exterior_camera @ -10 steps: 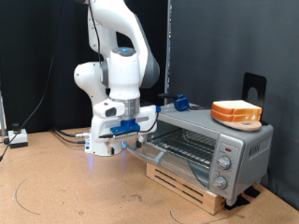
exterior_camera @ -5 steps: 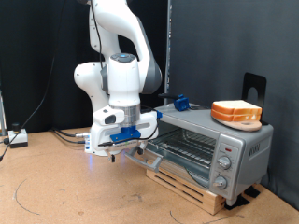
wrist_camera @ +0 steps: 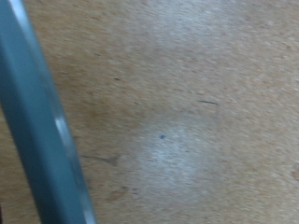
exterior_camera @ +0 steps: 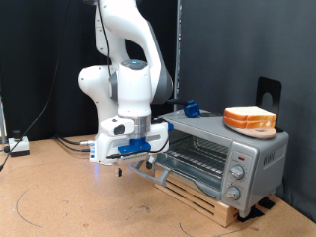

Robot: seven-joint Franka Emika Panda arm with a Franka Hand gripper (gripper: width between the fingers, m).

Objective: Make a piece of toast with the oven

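Gripper [exterior_camera: 128,161] fingertips too small to tell.

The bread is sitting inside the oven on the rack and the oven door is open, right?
Not quite. The bread sits on top of the oven, not inside on the rack; the rack looks bare. The exterior view shows this. The door is open, as you said, with the gripper close to its edge.

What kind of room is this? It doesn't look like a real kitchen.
Probably a robotics lab or test bench, not a kitchen: a white robot arm stands on a brown table, black curtains hang behind, and a toaster oven sits on a wooden pallet.
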